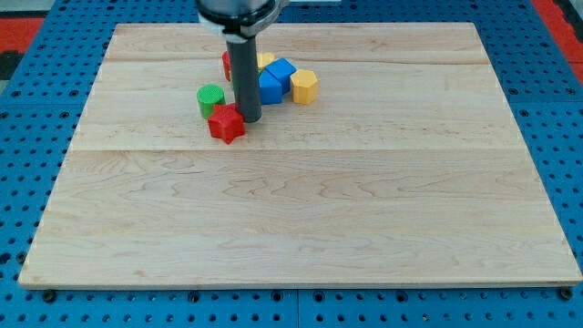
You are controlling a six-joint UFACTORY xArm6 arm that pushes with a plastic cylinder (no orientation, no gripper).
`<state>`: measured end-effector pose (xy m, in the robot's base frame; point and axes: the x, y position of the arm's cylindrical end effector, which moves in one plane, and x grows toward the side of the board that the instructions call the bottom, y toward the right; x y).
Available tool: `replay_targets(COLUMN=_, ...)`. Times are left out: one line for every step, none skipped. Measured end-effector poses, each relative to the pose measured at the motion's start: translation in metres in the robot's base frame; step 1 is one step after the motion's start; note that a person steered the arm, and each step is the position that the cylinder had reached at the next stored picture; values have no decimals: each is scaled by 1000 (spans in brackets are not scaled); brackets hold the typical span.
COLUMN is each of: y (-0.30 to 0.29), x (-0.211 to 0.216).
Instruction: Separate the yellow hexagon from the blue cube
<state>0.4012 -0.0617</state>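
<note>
The yellow hexagon [304, 86] lies near the view's top centre, touching the right side of the blue cube [281, 71]. A second blue block [270, 87] sits just below-left of the cube. My tip [250, 119] is down on the board left of these, right beside the red star [227, 123]. The rod hides part of the cluster behind it.
A green cylinder [210, 98] stands left of the rod. A red block [227, 64] and a yellow block [265, 60] peek out behind the rod at the cluster's top. The wooden board [301, 219] lies on a blue pegboard [27, 109].
</note>
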Motion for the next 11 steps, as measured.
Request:
replay_targets(y=-9, x=27)
replay_targets(y=-24, x=16)
replay_targets(y=0, x=-11)
replay_targets(y=-10, x=-12)
replay_targets(y=15, x=-16)
replay_targets(y=36, x=-19)
replay_targets(y=35, x=-32)
replay_targets(y=43, x=-41)
replay_targets(y=68, x=-46)
replay_targets(y=73, x=-55)
replay_targets(y=83, x=-57)
